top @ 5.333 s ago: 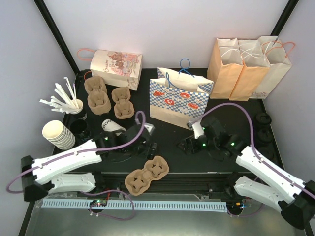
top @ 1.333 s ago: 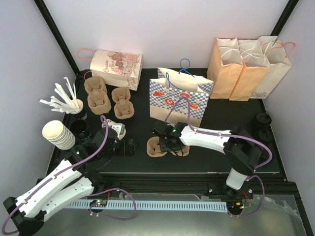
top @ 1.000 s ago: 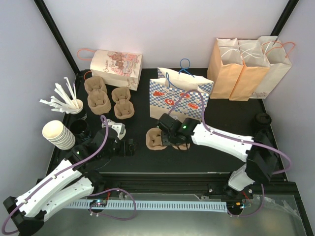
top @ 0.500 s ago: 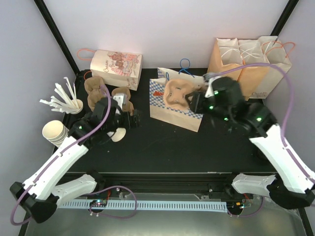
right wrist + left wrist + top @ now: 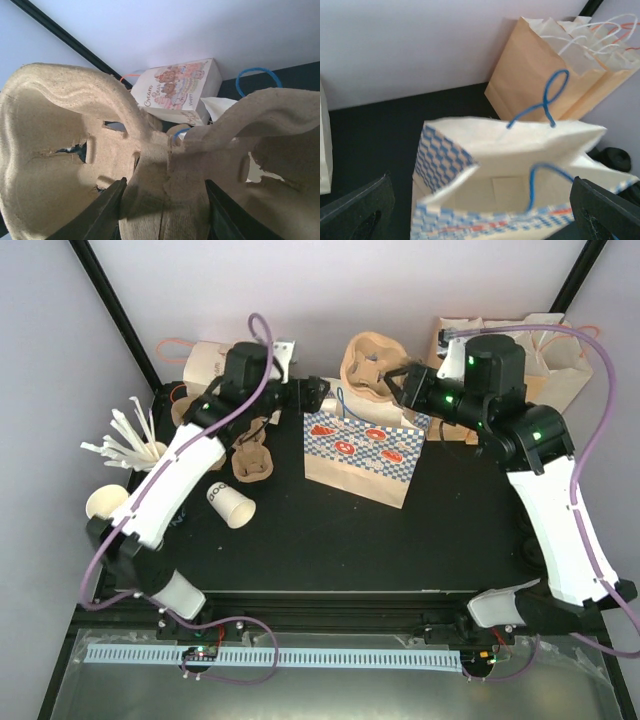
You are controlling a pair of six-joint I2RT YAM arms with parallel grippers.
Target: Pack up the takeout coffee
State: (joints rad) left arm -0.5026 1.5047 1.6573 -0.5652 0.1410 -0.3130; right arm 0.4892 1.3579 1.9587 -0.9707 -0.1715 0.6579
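Observation:
A brown pulp cup carrier [image 5: 368,364] hangs in my right gripper [image 5: 404,382], tilted, above the open blue checkered bag [image 5: 365,445]. In the right wrist view the carrier [image 5: 150,165] fills the frame and the gripper [image 5: 165,215] is shut on its middle ridge. My left gripper [image 5: 318,390] is open and empty at the bag's back left top. In the left wrist view the gripper [image 5: 480,215] looks into the bag's empty mouth [image 5: 450,150]. A white paper cup with black print [image 5: 228,505] lies on its side, without a lid.
A stack of plain white cups [image 5: 108,506] and a cup of white stirrers [image 5: 130,443] stand at the left. More pulp carriers [image 5: 250,460] lie near the left arm. Kraft bags [image 5: 500,390] stand at the back right, and a printed bag [image 5: 205,365] at the back left.
My right gripper has lifted the carrier higher above the checkered bag. My left gripper has swung from beside the fallen cup up to the bag's top edge.

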